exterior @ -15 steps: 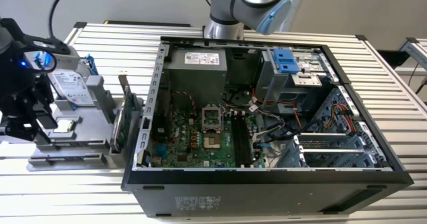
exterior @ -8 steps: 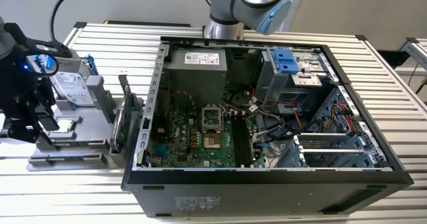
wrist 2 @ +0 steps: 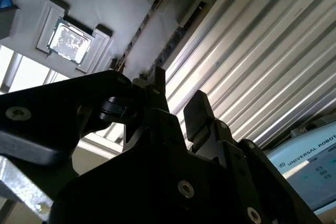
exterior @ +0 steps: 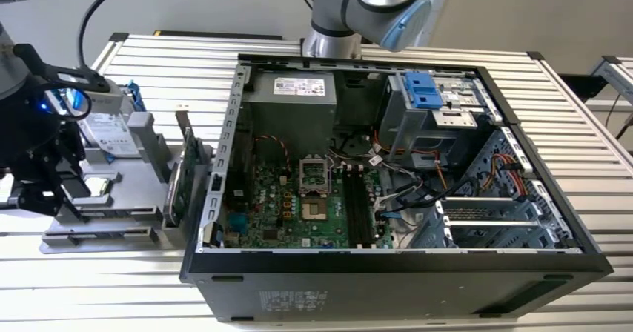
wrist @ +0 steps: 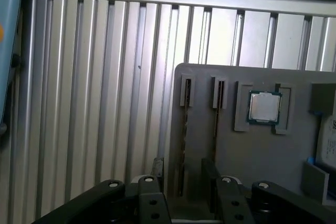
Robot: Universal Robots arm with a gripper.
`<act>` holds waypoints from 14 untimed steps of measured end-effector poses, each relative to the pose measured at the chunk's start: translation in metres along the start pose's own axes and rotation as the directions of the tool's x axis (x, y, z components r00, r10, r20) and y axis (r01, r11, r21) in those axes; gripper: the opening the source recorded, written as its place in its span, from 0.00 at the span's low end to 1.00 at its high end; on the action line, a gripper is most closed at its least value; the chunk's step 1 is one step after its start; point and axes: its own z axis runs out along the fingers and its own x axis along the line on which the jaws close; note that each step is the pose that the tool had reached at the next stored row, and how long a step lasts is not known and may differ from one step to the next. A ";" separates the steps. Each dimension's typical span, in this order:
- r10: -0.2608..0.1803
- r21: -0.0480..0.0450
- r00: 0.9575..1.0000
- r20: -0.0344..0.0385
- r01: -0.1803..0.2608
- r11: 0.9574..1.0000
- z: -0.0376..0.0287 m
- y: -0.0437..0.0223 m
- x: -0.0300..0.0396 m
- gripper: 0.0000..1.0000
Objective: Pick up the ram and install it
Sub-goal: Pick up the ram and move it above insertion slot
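Two ram sticks stand on edge in slots of a grey holder (wrist: pixel 262 161). In the first wrist view the nearer ram (wrist: pixel 182 129) runs straight in under my gripper (wrist: pixel 184 167), and the second ram (wrist: pixel 216 116) lies beside it. My gripper is open, with its fingers still above the nearer stick. In the second wrist view the fingers (wrist 2: pixel 198 109) hang above the same ram (wrist 2: pixel 149 24). In the exterior view my gripper (exterior: pixel 44 191) hovers over the holder (exterior: pixel 109 224) at the far left.
An open computer case (exterior: pixel 396 261) fills the middle of the ribbed metal table (exterior: pixel 583 110), with dark memory slots (exterior: pixel 358 206) on its motherboard. The holder also carries a processor chip (wrist: pixel 264 107), a hard drive (exterior: pixel 109 132) and a green expansion card (exterior: pixel 185 176).
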 end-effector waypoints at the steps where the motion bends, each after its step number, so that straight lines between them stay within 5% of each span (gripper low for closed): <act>1: -0.001 0.000 1.000 0.000 0.001 1.000 0.0014 0.0000 -0.0001 1.00; 5: -0.002 0.000 1.000 0.001 0.002 1.000 0.0072 0.0000 -0.0005 1.00; 11: -0.002 0.001 1.000 0.023 0.002 1.000 0.0112 0.0000 -0.0008 1.00; 14: 0.000 -0.002 1.000 0.024 0.000 1.000 0.0128 0.0001 -0.0004 1.00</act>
